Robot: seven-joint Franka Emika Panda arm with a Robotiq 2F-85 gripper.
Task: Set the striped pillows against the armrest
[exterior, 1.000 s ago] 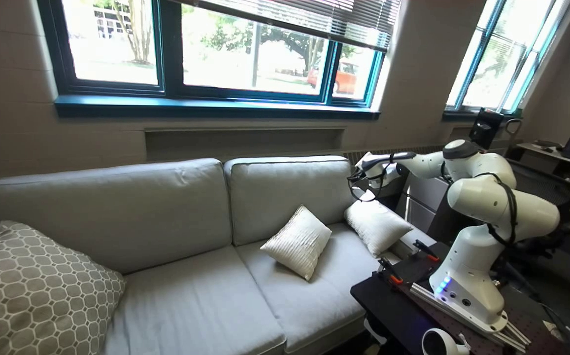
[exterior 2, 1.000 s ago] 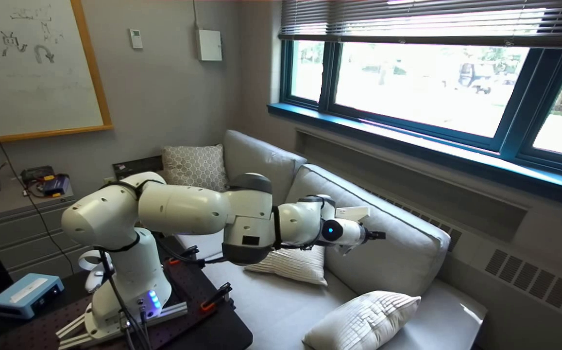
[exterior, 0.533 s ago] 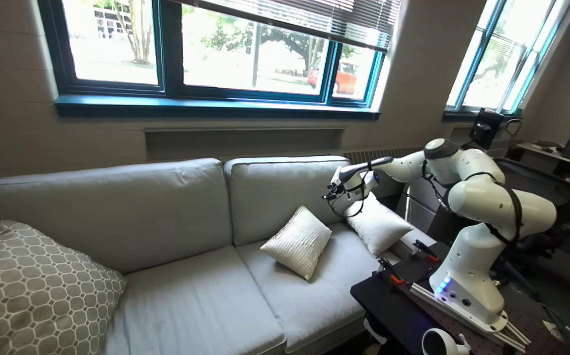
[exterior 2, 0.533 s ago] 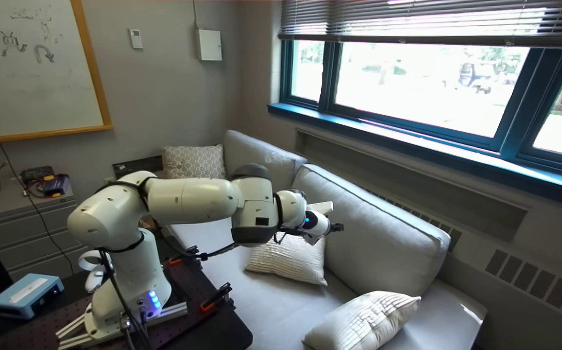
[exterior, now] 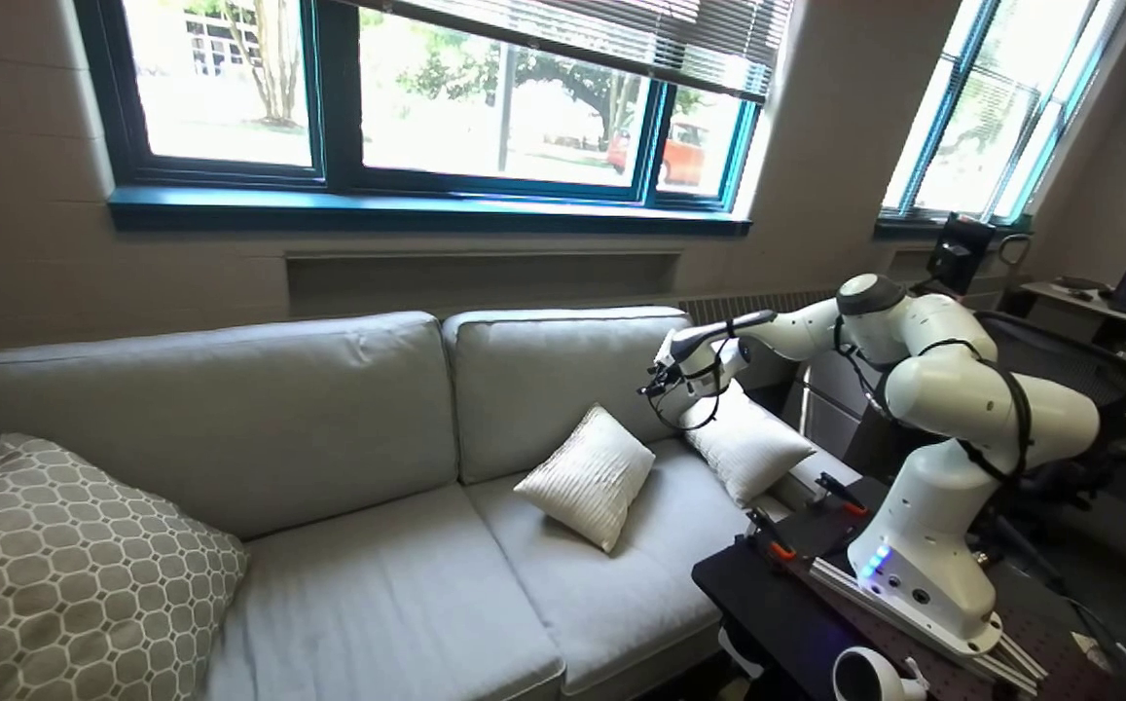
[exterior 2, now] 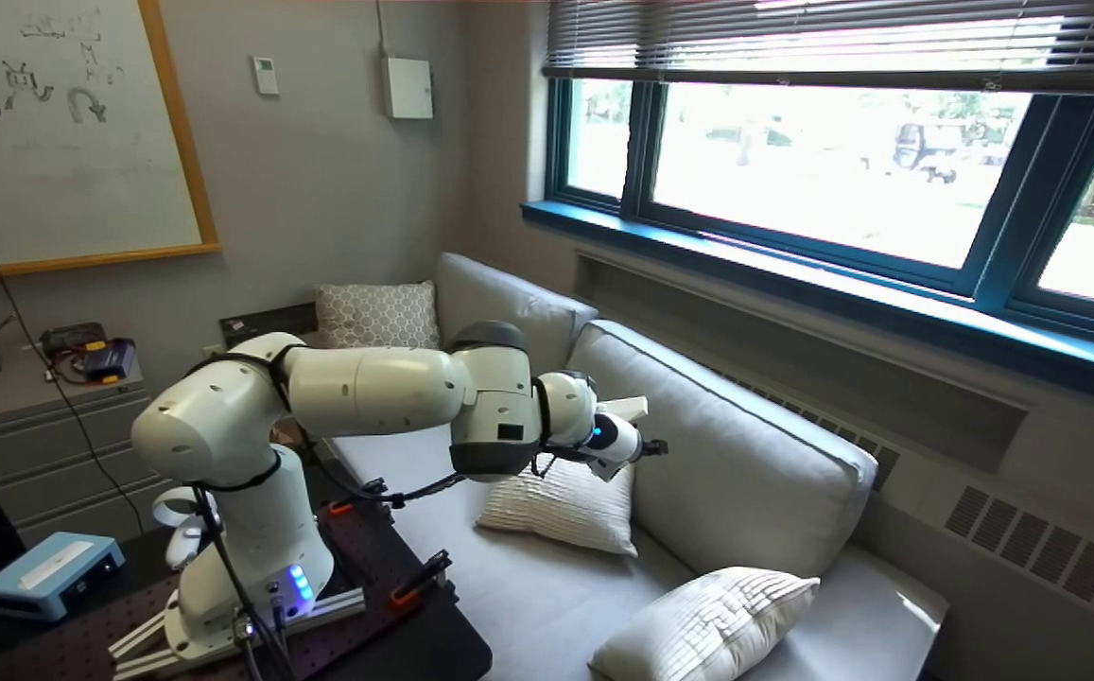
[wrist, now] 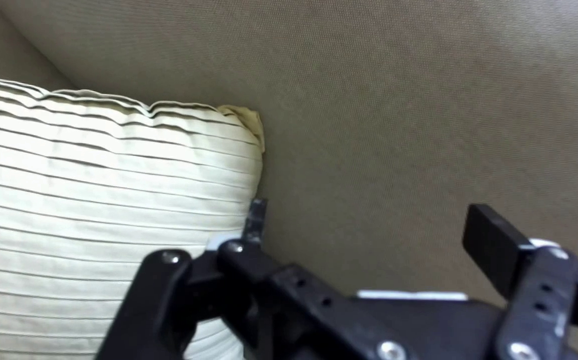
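Two cream striped pillows lie on the sofa's near seat. The middle pillow (exterior: 587, 479) (exterior 2: 561, 506) rests tilted, apart from the armrest. The end pillow (exterior: 745, 443) (exterior 2: 709, 624) leans beside the armrest (exterior: 823, 475) (exterior 2: 887, 596). My gripper (exterior: 650, 385) (exterior 2: 657, 446) is in the air in front of the back cushion, above and between the pillows. In the wrist view the gripper (wrist: 366, 225) is open and empty. One striped pillow (wrist: 94, 200) fills the left of that view, with its edge behind the left finger. I cannot tell whether they touch.
The tall sofa back cushion (exterior: 577, 375) stands behind the gripper and fills most of the wrist view (wrist: 368, 125). A large lattice-pattern pillow (exterior: 86, 574) (exterior 2: 376, 314) sits at the far sofa end. The dark robot table (exterior: 767, 604) with clamps (exterior 2: 424, 577) borders the seat.
My arm has swung from over the end pillow toward the middle pillow and come a little lower. It has held still over the last half second. The pillows have not visibly moved.
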